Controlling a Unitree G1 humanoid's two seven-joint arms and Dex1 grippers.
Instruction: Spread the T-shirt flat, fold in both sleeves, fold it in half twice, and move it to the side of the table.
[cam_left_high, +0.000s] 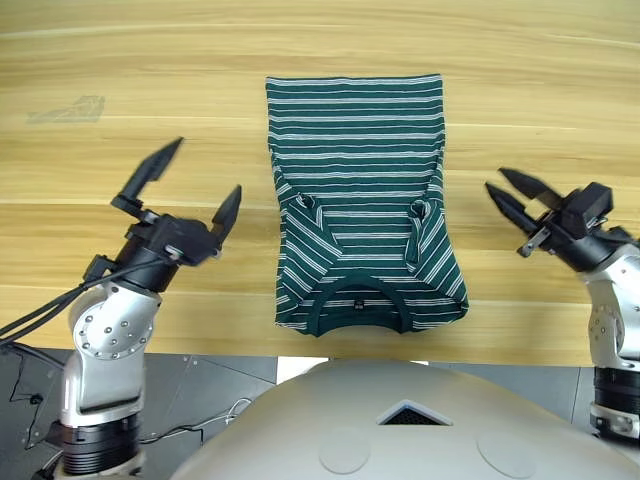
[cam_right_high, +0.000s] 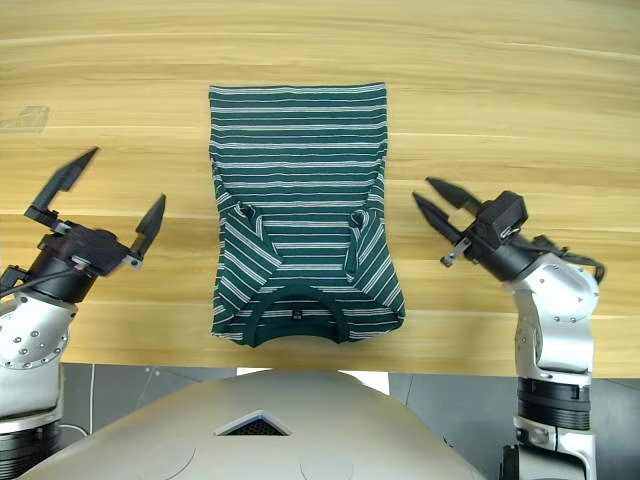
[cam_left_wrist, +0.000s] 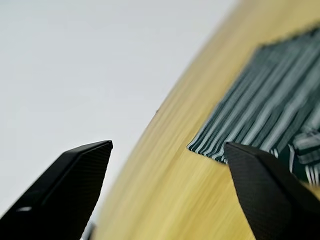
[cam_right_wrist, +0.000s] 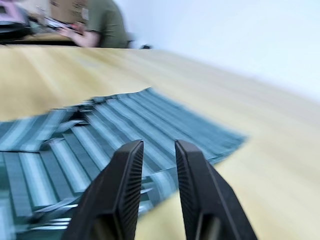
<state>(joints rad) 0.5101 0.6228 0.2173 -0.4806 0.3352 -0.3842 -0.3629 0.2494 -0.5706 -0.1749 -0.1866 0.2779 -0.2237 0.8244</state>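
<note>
The green T-shirt (cam_left_high: 360, 200) with thin white stripes lies flat in the middle of the wooden table (cam_left_high: 120, 60). Both sleeves are folded in over the chest and the collar (cam_left_high: 358, 300) points toward the near edge. My left gripper (cam_left_high: 209, 165) hovers over bare wood to the shirt's left, fingers wide open and holding nothing. My right gripper (cam_left_high: 496, 179) hangs to the shirt's right, fingers only narrowly apart and holding nothing. The left wrist view has a shirt corner (cam_left_wrist: 200, 146) beyond the spread fingers. The right wrist view looks across the shirt (cam_right_wrist: 125, 125).
Bare wood stretches wide on both sides of the shirt and behind it. A faint pale mark (cam_left_high: 66, 110) lies on the wood at the far left. The table's near edge (cam_left_high: 200, 352) runs just below the collar.
</note>
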